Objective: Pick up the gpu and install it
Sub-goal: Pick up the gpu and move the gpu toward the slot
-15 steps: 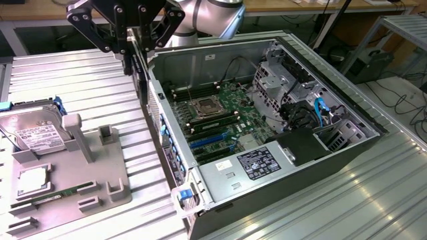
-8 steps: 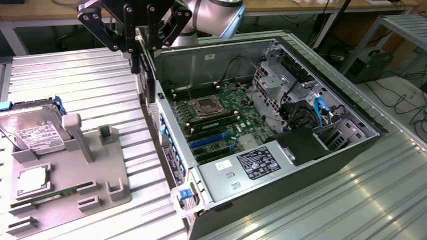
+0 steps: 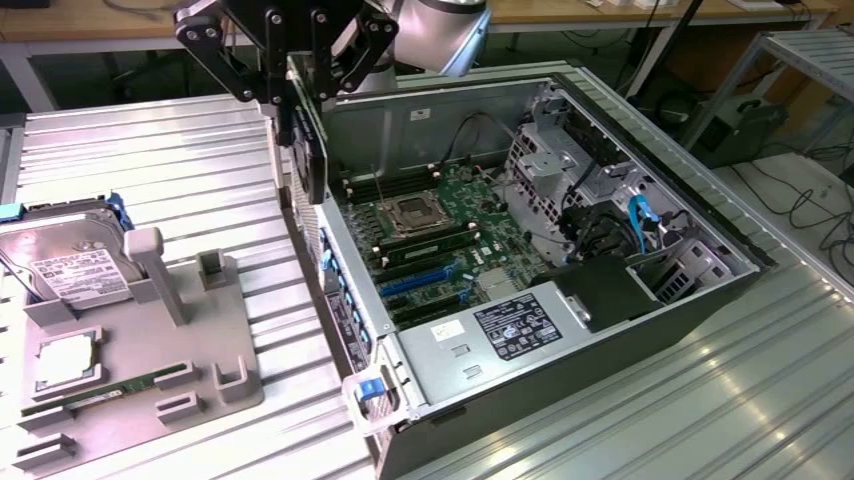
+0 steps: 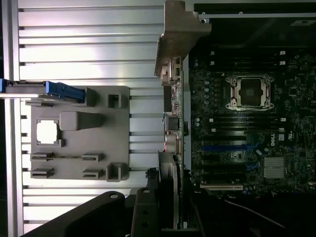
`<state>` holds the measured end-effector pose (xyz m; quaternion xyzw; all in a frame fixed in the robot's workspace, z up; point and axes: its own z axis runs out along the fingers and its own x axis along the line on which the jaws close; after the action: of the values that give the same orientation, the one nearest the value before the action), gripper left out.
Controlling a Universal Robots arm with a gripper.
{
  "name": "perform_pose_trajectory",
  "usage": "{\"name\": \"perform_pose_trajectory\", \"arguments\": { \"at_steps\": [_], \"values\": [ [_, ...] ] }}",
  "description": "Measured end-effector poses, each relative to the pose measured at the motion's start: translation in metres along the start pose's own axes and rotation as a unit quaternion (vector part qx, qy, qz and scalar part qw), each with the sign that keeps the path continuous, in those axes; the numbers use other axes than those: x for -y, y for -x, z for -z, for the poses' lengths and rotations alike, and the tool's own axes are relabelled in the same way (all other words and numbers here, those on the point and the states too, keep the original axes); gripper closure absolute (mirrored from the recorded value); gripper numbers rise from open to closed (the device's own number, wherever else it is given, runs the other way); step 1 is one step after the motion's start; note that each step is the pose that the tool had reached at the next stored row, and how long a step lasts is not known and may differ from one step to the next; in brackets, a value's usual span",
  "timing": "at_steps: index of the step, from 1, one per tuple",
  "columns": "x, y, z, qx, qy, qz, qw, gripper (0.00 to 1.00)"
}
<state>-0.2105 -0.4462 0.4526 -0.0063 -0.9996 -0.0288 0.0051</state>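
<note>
The gpu (image 3: 302, 160) hangs edge-on from my gripper (image 3: 291, 105), which is shut on it. Its silver end bracket (image 4: 174, 34) and port connectors (image 4: 172, 121) point away from the wrist, and the dark card body (image 4: 170, 177) runs back between the fingers (image 4: 143, 212). The card hangs above the open computer case's wall (image 3: 340, 300), on the exterior view's left side of the case. Inside lies the green motherboard (image 3: 467, 215) with its CPU socket (image 3: 407, 212) and blue expansion slots (image 3: 420, 282), beyond and below the card.
A grey parts fixture (image 3: 200, 340) sits on the ribbed table at the exterior view's left, holding a silver hard drive (image 3: 74, 262), a CPU chip (image 3: 64, 362) and a memory stick (image 3: 123, 387). In the case stand the power supply (image 3: 507, 325) and drive cages (image 3: 574, 170).
</note>
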Motion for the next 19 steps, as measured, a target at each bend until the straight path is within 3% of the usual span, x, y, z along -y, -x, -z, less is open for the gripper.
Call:
{"name": "perform_pose_trajectory", "arguments": {
  "at_steps": [19],
  "values": [
    [-0.0004, 0.029, 0.0, 0.0, 0.0, 0.0, 1.0, 0.72]
  ]
}}
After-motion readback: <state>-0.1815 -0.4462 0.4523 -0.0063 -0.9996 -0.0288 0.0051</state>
